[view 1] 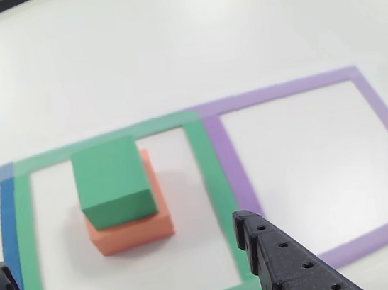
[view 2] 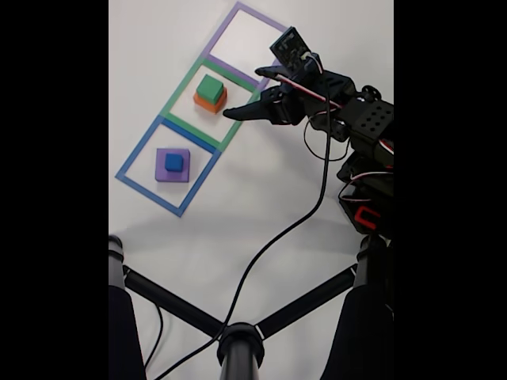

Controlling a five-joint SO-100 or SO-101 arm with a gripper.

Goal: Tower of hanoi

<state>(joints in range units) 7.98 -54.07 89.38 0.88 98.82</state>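
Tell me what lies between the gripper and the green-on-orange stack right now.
Nothing solid: in the other view, bare white table inside the green tape square separates the open gripper from the green block on the orange block.

1. Other view: rides low and close behind the gripper (view 1: 131, 267), angled down across the table (view 1: 166, 41).
2. Fixed view: high, farther off, looking down.
3. Shared: green tape square (view 1: 202, 151) (view 2: 176, 99) and its stacked blocks.
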